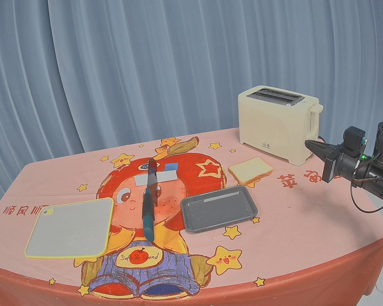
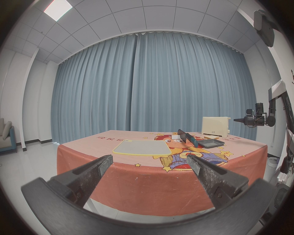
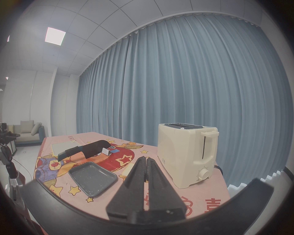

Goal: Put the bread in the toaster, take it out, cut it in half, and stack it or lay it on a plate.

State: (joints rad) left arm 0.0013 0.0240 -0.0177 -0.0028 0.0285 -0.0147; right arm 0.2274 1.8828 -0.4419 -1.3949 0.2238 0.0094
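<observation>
A slice of bread [image 1: 251, 170] lies flat on the tablecloth just in front of the cream toaster [image 1: 277, 116], whose two top slots are empty. The dark grey plate [image 1: 218, 208] sits at mid table with nothing in it. A knife [image 1: 149, 199] with a teal handle rests propped on a small white stand. The cutting board [image 1: 70, 230] with a yellow rim lies at the left. My right gripper [image 1: 310, 144] hovers shut off the table's right side, level with the toaster's lower half. My left gripper [image 2: 148, 163] hangs open, low before the table's near left corner.
The table [image 1: 309, 218] carries a pink cartoon cloth and drops off at the front and right edges. Blue curtains hang close behind it. Bare cloth lies between the plate and the front edge. The toaster's lever and dial [image 3: 202, 174] face the right arm.
</observation>
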